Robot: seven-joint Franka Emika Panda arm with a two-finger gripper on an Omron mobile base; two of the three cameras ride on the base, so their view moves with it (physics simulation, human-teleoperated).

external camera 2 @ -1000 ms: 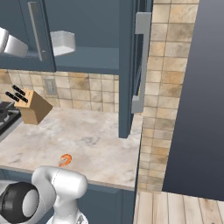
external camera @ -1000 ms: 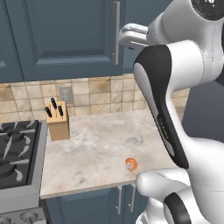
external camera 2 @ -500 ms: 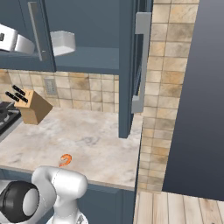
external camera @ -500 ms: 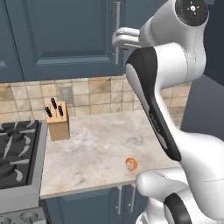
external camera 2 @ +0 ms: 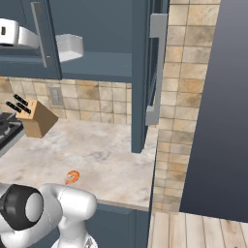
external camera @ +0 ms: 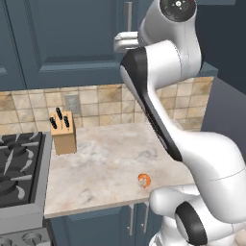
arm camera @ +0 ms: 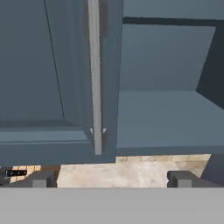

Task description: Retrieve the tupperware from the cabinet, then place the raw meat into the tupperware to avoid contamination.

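Note:
The cabinet [external camera 2: 140, 72] has its right door swung open, and its left door [external camera: 72, 43] is closed. Inside, on the shelf, sits the white tupperware [external camera 2: 70, 47], just right of the left door's bar handle [external camera 2: 41, 34]. My gripper [arm camera: 110, 179] is up at shelf height in front of the left door's inner edge. Its fingers [arm camera: 41, 179] are wide apart and open, with nothing between them. The hand [external camera: 124, 43] is close to the handle [external camera: 129, 14]. The raw meat, a small orange shrimp [external camera: 144, 180], lies near the counter's front edge.
A wooden knife block [external camera: 64, 132] stands at the back left of the marble counter [external camera: 105, 158]. A gas stove [external camera: 17, 163] adjoins the counter on the left. The open door's edge and handle [external camera 2: 155, 68] hang over the counter's right end, beside a tiled wall.
The hand has moved forward toward the cabinet and the left door's handle, and the upper arm has swung with it. The fingers stayed wide apart. The shrimp and tupperware have not moved.

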